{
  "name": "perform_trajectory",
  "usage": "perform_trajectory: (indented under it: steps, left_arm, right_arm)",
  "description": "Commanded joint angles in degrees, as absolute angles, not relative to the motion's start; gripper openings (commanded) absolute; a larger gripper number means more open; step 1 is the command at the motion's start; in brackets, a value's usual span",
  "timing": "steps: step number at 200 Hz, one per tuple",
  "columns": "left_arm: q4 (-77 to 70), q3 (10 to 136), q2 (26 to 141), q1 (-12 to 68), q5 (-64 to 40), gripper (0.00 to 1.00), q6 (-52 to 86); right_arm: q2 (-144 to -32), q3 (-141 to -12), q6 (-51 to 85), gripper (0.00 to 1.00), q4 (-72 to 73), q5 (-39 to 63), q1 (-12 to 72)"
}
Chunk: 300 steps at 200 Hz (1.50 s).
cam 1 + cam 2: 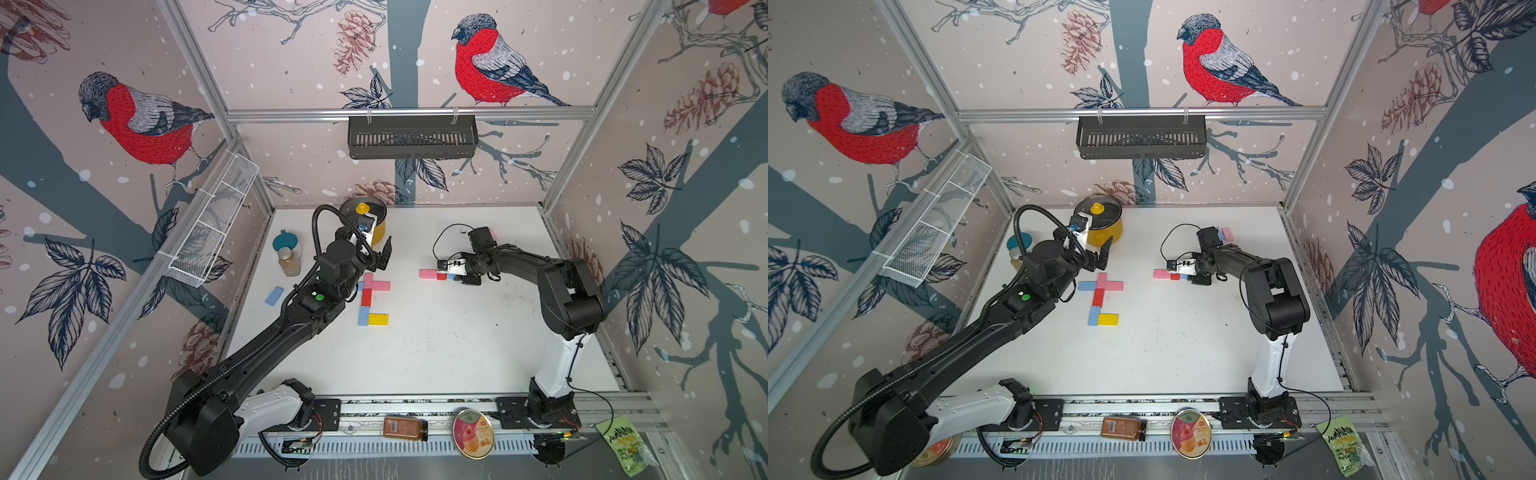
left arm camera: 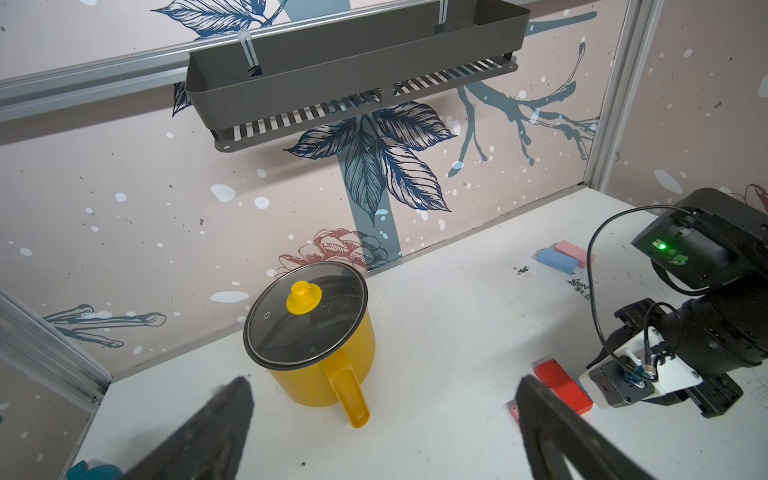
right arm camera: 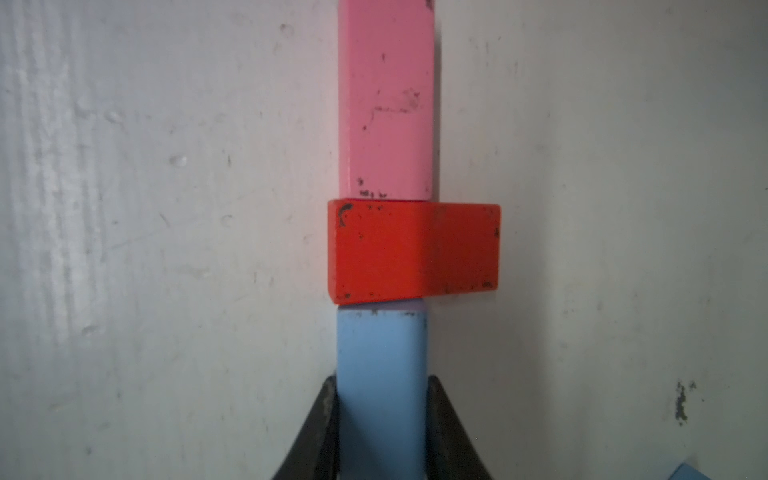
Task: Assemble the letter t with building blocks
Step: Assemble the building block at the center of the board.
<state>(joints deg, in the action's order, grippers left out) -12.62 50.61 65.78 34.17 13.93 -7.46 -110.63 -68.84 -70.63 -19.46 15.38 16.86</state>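
Note:
Several building blocks lie flat mid-table in a t-like figure (image 1: pixel 1100 297): pink, light blue and red pieces, with a yellow block (image 1: pixel 377 319) at its near end. My left gripper (image 1: pixel 384 254) hangs open and empty between this figure and the yellow pot; its fingers (image 2: pixel 540 415) frame the pot and the table beside it. My right gripper (image 3: pixel 381 384) is shut on a light blue block (image 3: pixel 381 357) low over the table. That block lies end to end with a red block (image 3: pixel 411 251) set crosswise and a pink block (image 3: pixel 386 95); the row also shows in a top view (image 1: pixel 434 274).
A loose light blue block (image 1: pixel 274 296) lies at the left. A pink and blue pair (image 2: pixel 561 257) sits behind the right arm. The lidded yellow pot (image 1: pixel 376 226), a teal-lidded jar (image 1: pixel 286 241) and a bottle (image 1: pixel 289 262) stand at the back left. A black basket (image 1: pixel 411 137) hangs on the back wall.

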Motion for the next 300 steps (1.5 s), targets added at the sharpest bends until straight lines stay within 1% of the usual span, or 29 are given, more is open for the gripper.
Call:
perform_trajectory:
  steps: [1, 33, 91, 147, 198, 210, 300]
  left_arm:
    - [-13.54, 50.95, 65.85, 34.12, 13.80, 0.98, -8.05]
    - [-13.53, 51.01, 65.90, 34.17, 13.60, 0.98, -7.99]
    - [-13.45, 51.06, 65.92, 34.19, 13.60, 0.98, -7.93]
    - [-13.36, 51.10, 65.69, 34.19, 13.57, 0.98, -8.00]
    - [-13.34, 51.15, 65.82, 34.19, 13.62, 0.98, -8.01]
    - [-13.36, 51.15, 65.82, 34.11, 13.62, 0.98, -8.04]
    - [-13.26, 51.11, 66.18, 34.14, 13.62, 0.98, -8.06]
  right_arm:
    - [-110.84, -67.62, -70.32, 0.11, -26.49, 13.21, 17.08]
    - [-111.16, -67.34, -69.91, 0.13, -25.76, 12.95, 17.35]
    - [-111.93, -67.63, -68.67, 0.25, -25.45, 12.27, 17.64]
    - [-112.45, -67.88, -67.50, 0.32, -25.20, 11.79, 17.58]
    - [-111.69, -67.20, -67.34, 0.46, -24.61, 11.58, 17.53]
    - [-111.39, -67.06, -67.41, 0.48, -24.59, 11.65, 17.58]
    - [-112.24, -68.24, -66.82, 0.48, -26.61, 13.03, 18.02]
